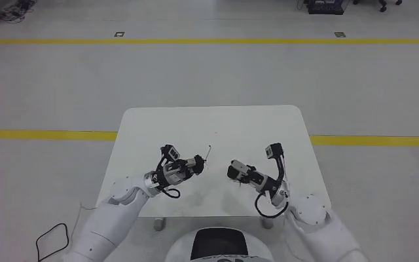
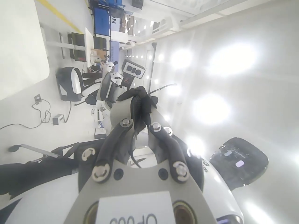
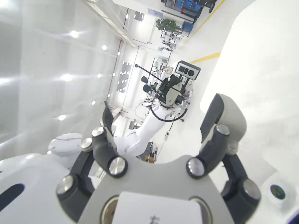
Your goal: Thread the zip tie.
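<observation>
Zip tie [image 1: 207, 153] [image 2: 163, 87] [image 3: 149, 72]: black, pinched in the left gripper [image 1: 198, 164] [image 2: 141, 99] [image 3: 167, 89], jaws pressed together on it. The thin free end pokes out past the fingertips, slightly bowed, slanting toward the tabletop's far edge.

Right gripper [image 1: 232, 171] [image 3: 161, 101]: jaws wide apart, nothing between them. It faces the left gripper across a short gap and is apart from the tie.

Both grippers sit over the near half of the tabletop [image 1: 216, 124], either side of its middle. Nothing stands between them.

The tabletop is white with rounded corners. The floor is pale, with yellow lines [image 1: 196, 41] running across it and a black cable [image 1: 51, 240] looped off the near left corner. Blue racks [image 2: 102, 20] stand in the room behind.
</observation>
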